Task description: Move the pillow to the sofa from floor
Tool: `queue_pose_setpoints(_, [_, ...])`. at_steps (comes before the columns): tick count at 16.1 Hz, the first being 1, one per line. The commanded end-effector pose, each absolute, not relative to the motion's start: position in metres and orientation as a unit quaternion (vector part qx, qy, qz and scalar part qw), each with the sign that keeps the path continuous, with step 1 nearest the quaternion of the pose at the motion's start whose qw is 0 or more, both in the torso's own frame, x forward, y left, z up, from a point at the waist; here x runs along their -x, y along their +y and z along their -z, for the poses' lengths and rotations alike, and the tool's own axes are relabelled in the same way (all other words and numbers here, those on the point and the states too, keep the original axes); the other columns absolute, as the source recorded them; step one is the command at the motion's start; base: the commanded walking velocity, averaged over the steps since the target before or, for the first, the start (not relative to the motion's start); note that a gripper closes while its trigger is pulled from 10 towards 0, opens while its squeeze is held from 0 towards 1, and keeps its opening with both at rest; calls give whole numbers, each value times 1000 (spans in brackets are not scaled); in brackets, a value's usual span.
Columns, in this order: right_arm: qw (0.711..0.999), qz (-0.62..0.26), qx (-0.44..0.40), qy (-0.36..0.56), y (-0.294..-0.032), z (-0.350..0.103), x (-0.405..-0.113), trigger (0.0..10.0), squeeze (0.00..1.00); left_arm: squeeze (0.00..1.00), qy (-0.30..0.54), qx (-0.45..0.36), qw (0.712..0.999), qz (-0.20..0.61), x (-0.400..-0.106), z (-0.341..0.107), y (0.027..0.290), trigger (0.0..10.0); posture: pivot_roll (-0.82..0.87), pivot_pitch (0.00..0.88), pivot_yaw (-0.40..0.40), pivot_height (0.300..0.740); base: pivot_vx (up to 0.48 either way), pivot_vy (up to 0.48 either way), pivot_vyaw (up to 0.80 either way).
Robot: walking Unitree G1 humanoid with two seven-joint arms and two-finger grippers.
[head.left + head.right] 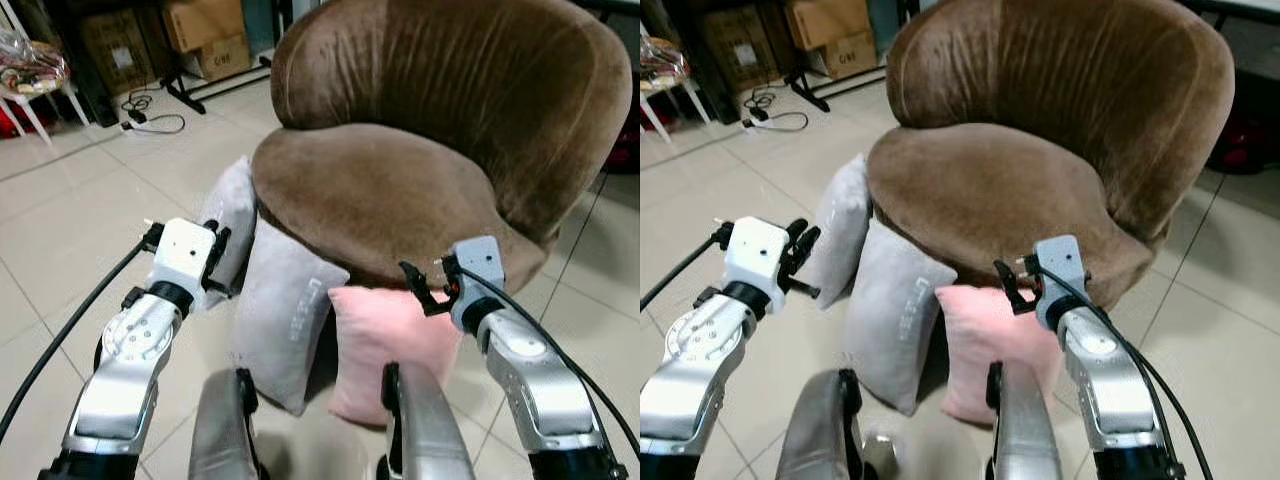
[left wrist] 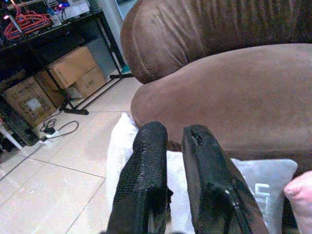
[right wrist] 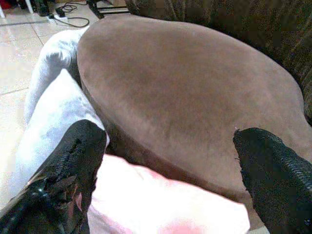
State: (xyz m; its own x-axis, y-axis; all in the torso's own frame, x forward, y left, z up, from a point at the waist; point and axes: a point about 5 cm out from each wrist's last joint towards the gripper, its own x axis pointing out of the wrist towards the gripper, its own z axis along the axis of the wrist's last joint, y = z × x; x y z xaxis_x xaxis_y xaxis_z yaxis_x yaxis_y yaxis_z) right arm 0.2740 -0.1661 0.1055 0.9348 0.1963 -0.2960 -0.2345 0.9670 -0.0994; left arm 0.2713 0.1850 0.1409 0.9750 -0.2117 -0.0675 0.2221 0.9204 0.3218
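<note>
Pink square fabric pillow (image 1: 385, 345) leans against the brown velvet sofa (image 1: 400, 190) front edge; right gripper (image 3: 165, 165), jaws apart, hovers above; left gripper (image 2: 178, 180), jaws nearly together; a shallow pinch could slip off.

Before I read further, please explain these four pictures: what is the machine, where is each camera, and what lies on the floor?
This is a humanoid robot with two silver arms, each ending in two long black fingers. The two wide pictures come from cameras in its head, looking down; the two close ones sit on its wrists.

Before it stands a brown sofa. On the tiled floor, leaning against the sofa, are two grey pillows and a pink pillow.

The left gripper hovers by the grey pillows, fingers nearly together. The right gripper is open above the pink pillow. Neither holds anything.
</note>
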Motion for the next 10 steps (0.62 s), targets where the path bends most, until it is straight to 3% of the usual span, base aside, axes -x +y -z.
queue_pose_setpoints(1, [980, -112, 67, 151, -167, -103, -274, 10000, 0, 0, 26, -166, 979, 113, -272, -137, 186, 10000, -140, 0, 48, 465, 0, 0, 0])
queue_pose_setpoints(4, [977, -118, 81, 160, -163, -100, -282, 10000, 0, 0, 29, -171, 978, 118, -271, -138, 190, 10000, -137, 0, 48, 435, 0, 0, 0])
queue_pose_setpoints(5, [975, -123, 75, 169, -160, -95, -287, 10000, 1000, 0, 31, -173, 976, 125, -272, -138, 190, 10000, -132, 0, 46, 435, 0, 0, 0])
queue_pose_setpoints(10, [972, -82, 28, 217, -156, -76, -319, 10000, 1000, 0, 41, -170, 967, 184, -273, -145, 190, 10000, -112, 0, 55, 435, 0, 0, 0])
